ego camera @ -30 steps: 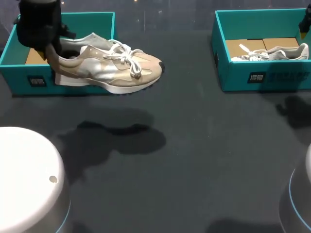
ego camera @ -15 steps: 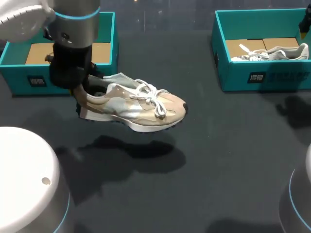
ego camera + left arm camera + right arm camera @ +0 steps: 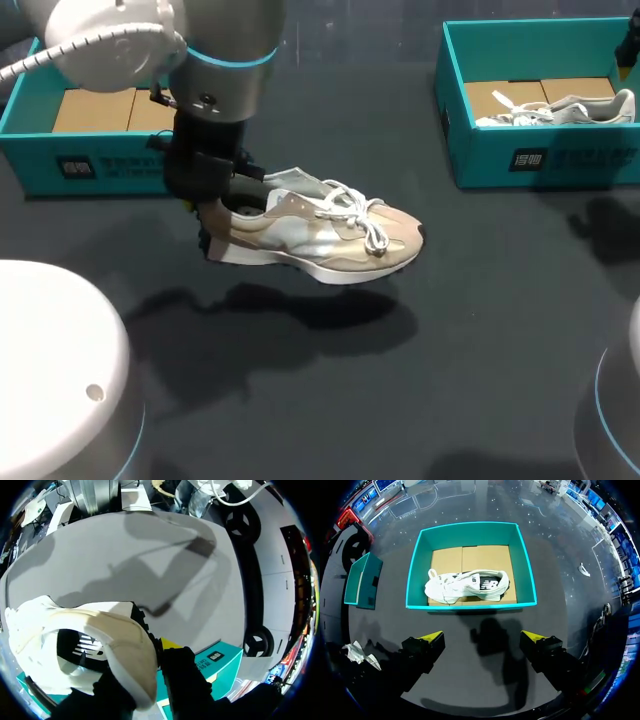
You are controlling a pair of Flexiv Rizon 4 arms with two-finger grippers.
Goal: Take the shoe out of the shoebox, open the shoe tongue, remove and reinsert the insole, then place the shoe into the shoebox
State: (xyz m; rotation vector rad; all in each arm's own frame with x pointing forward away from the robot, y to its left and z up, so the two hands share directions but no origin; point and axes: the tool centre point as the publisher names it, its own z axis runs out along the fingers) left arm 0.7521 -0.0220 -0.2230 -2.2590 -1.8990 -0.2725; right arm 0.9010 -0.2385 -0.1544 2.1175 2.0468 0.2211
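Head view, from biggest to smallest: dark tabletop [image 3: 480, 330]; on it a teal left shoebox [image 3: 100, 170] with only cardboard inside, and a teal right shoebox [image 3: 560, 158] with a second shoe [image 3: 560, 108] lying in it. Between the boxes, nearer the left one, the beige shoe [image 3: 320, 235], held above the tabletop, shadow below, toe toward the right. Left claw [image 3: 212, 215] pinching the heel.

For this step, as a judgement: lower slowly, set the sole flat on the open middle, let go only once resting, tongue upward for both arms.

Only in left wrist view: heel wall clamped between the two fingers [image 3: 186, 677], one at each side. Only in right wrist view: right claw [image 3: 482, 637] spread wide, holding nothing, above the tabletop beside the right shoebox.
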